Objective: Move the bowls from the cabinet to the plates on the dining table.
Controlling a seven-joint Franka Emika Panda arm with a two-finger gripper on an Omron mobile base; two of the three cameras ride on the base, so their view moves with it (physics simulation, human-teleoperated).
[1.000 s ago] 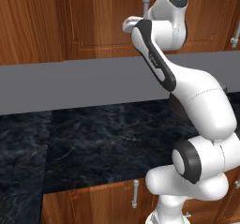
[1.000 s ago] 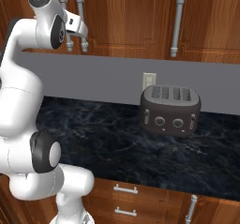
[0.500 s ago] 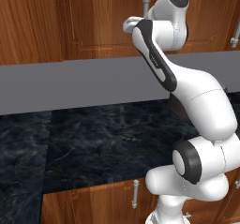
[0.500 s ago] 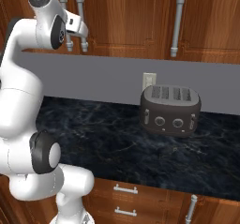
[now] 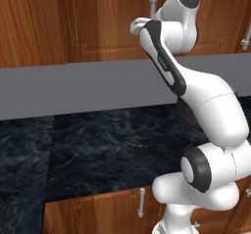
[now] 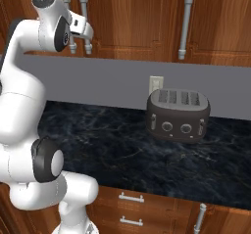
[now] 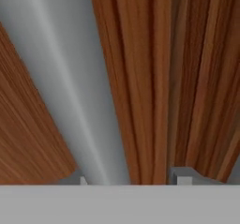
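My claw (image 7: 129,180) is right up at the cabinet (image 7: 154,78); its vertical bar handle (image 7: 70,87) runs between my fingertips (image 7: 180,175). Can't tell if I've clamped it.

Reddish-brown cabinet (image 6: 132,12), doors closed.

One toaster (image 6: 178,115), three cabinet bar handles (image 6: 185,25) (upper row, right base view), one wall outlet (image 6: 155,84).
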